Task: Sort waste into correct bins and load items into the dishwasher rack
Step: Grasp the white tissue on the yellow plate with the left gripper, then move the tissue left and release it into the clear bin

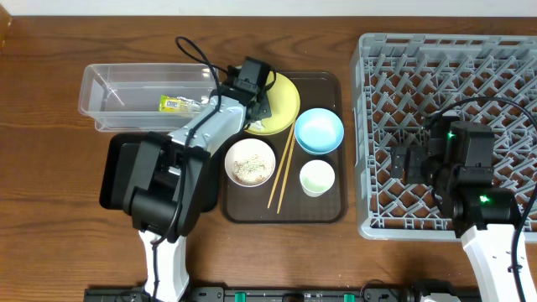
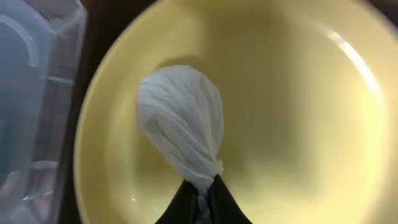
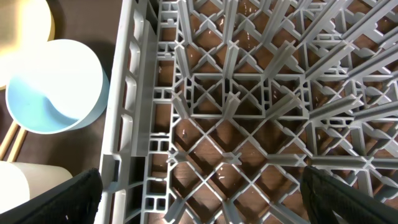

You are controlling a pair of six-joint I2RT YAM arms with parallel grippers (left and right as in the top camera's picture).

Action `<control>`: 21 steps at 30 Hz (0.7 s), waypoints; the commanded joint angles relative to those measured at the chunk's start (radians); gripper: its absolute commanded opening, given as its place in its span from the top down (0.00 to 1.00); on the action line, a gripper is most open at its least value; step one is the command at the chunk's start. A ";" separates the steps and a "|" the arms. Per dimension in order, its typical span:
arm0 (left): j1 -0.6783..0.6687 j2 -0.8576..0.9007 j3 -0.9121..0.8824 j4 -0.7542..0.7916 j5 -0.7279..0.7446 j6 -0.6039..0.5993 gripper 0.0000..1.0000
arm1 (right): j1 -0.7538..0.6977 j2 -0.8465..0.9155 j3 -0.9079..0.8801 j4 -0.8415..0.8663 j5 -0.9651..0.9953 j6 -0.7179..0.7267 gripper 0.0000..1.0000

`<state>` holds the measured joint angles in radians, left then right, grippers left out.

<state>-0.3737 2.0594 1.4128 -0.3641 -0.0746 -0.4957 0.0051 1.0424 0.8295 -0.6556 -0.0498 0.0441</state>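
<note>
Wrapper [image 1: 176,104] in tub [image 1: 117,84], paper scrap [image 2: 180,121] over plate [image 2: 298,124], rack [image 1: 363,134] right

One light blue bowl [image 1: 319,131], one white bowl [image 1: 250,162], one cup [image 1: 317,177], one yellow plate [image 1: 285,102], two chopsticks [image 1: 282,168], one paper scrap [image 2: 180,121], one wrapper [image 1: 178,104], one clear tub [image 1: 94,88], one black tray [image 1: 113,166], one rack [image 1: 369,92].

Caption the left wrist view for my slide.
Left tool pinches the crumpled paper scrap over the yellow plate, clear tub alongside.

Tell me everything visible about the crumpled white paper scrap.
The paper scrap is thin, white, tissue-like paper, wrinkled into a rounded bulb that narrows to a twisted tail. The left tool pinches that tail between its dark fingers. The scrap lies over the yellow plate, left of its middle; whether it touches the plate is unclear.
</note>
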 commanded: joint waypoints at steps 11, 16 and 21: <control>0.185 -0.313 -0.002 -0.061 -0.016 -0.023 0.94 | 0.015 -0.002 0.019 0.001 -0.004 0.007 0.01; 0.286 -0.282 -0.002 -0.127 -0.017 -0.089 0.83 | 0.015 -0.002 0.019 0.001 -0.004 0.007 0.01; 0.333 -0.254 -0.002 -0.159 -0.016 -0.076 0.53 | 0.015 -0.002 0.019 0.000 -0.004 0.007 0.01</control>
<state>-0.0513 1.7935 1.4097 -0.5152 -0.0826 -0.5690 0.0051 1.0424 0.8295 -0.6548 -0.0498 0.0441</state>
